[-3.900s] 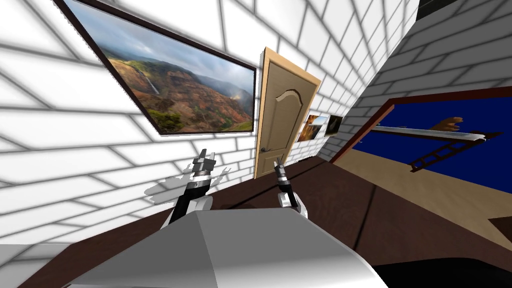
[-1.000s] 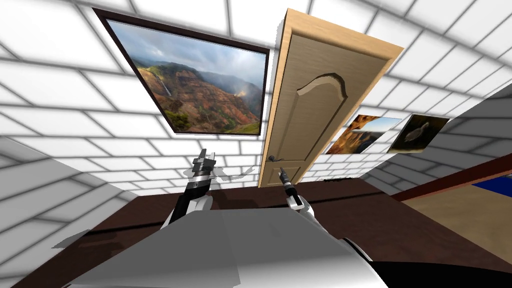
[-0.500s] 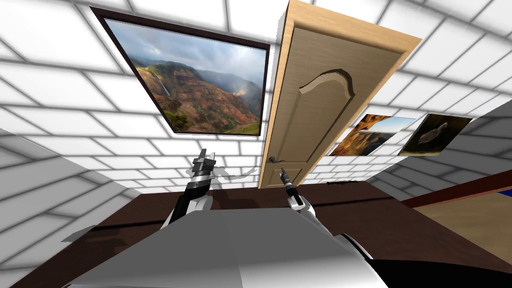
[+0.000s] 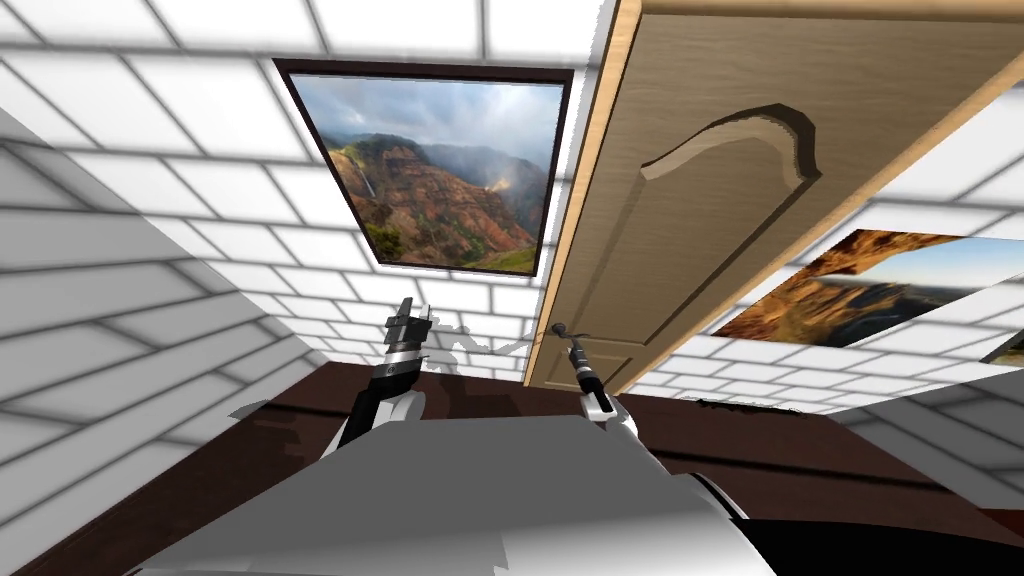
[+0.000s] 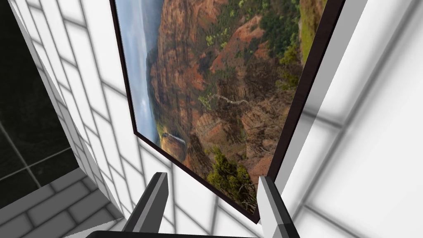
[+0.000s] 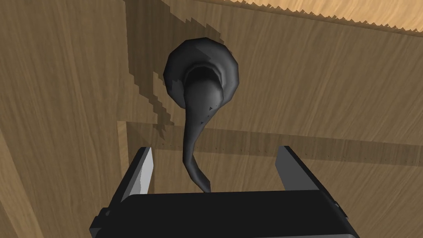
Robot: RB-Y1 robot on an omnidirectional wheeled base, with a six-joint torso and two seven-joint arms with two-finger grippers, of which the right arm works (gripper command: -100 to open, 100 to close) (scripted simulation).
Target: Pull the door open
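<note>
Close in front of a tan, wood-grain door [image 4: 700, 200] with a raised arched panel, slanting across the upper right of the head view inside a lighter frame. Low on the door's left edge, just right of centre frame, a dark lever handle [image 4: 562, 329] on a round base. Right claw [image 4: 573, 343] reaching up from the lower middle of the frame, tips right at that handle. From the right wrist: right claw [image 6: 215, 149] released, both grey fingers [image 6: 138, 177] spread wide. Between them the handle [image 6: 199, 103], drooping from its round base toward the claw's dark body, its thin tip just above that body and touching neither finger. Flat behind it the door [image 6: 330, 103], crossed by the handle's jagged shadow. Left claw [image 4: 408, 312] raised left of centre in the head view, well apart from the door and in front of the white brick wall [image 4: 180, 200]. From the left wrist: left claw [image 5: 211, 178] released too, fingers apart with nothing between them. At upper centre of the head view, just left of the door frame, a dark-framed landscape picture [image 4: 440, 180]. At the right edge, beyond the door, a second canyon picture [image 4: 860, 285]. Across the lower frame, a dark brown floor [image 4: 780, 450].
</note>
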